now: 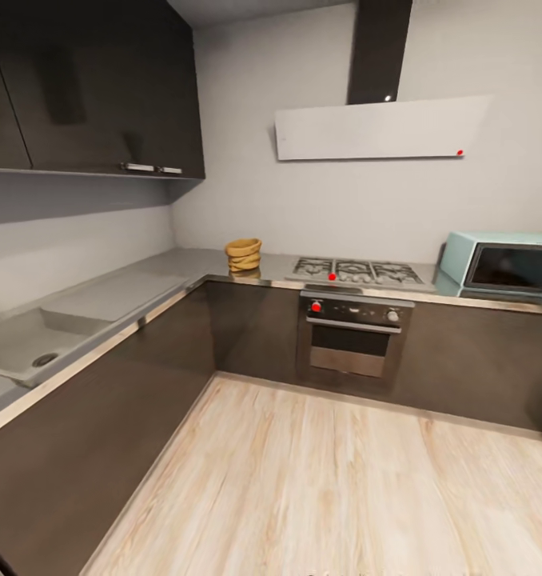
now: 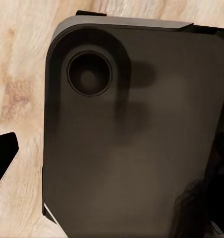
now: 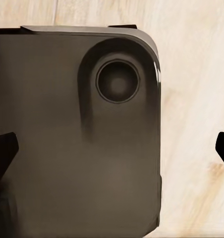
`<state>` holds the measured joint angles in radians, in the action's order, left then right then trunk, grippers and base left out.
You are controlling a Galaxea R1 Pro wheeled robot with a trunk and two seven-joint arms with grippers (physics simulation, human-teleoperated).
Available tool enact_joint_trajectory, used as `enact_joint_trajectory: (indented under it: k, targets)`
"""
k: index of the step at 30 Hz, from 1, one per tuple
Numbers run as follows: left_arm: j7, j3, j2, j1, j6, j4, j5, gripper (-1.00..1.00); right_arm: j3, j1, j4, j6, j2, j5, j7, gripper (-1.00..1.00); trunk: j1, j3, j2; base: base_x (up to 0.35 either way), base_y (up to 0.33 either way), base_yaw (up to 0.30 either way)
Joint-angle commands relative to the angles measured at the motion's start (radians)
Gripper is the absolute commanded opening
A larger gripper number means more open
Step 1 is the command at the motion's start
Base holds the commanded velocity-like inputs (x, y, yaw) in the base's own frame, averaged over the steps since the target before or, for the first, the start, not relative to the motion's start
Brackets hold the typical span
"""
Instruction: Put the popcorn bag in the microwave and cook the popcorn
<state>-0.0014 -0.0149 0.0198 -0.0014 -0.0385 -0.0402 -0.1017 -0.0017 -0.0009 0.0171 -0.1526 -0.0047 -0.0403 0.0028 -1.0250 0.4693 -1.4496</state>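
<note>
The popcorn bag (image 1: 244, 256), a small tan sack with a rolled rim, stands on the grey countertop (image 1: 183, 264) in the far corner, left of the hob. Its contents are too small to tell. The mint-blue microwave (image 1: 503, 265) sits on the worktop at the far right with its dark door closed. My left gripper (image 2: 112, 173) and right gripper (image 3: 112, 151) hang low over the robot's dark base (image 2: 132, 148) and the wooden floor. Black fingertips (image 3: 3, 153) show at the frame edges, wide apart, with nothing between them. Both grippers are far from the bag.
A gas hob (image 1: 359, 272) over a black oven (image 1: 351, 340) lies between bag and microwave. A sink (image 1: 23, 348) is set in the left counter run. Dark wall cabinets (image 1: 95, 88) hang above it. Pale wood floor (image 1: 319, 480) stretches to the cabinets.
</note>
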Motion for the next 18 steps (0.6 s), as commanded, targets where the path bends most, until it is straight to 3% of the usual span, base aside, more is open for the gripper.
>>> enact_joint_trajectory:
  k: [1,18]
  targets:
    - [0.000,0.000,0.000,0.000,-0.002,0.000,-0.010,1.00,0.000,-0.001,0.002,-0.005,0.000,-0.004,0.000,1.00,0.000,0.001,0.000,0.000,0.000,-0.298]
    - [0.000,-0.001,0.001,0.000,-0.003,0.000,-0.010,1.00,0.000,-0.001,0.002,-0.005,-0.001,-0.005,0.000,1.00,0.000,0.001,0.000,0.000,0.000,-0.298]
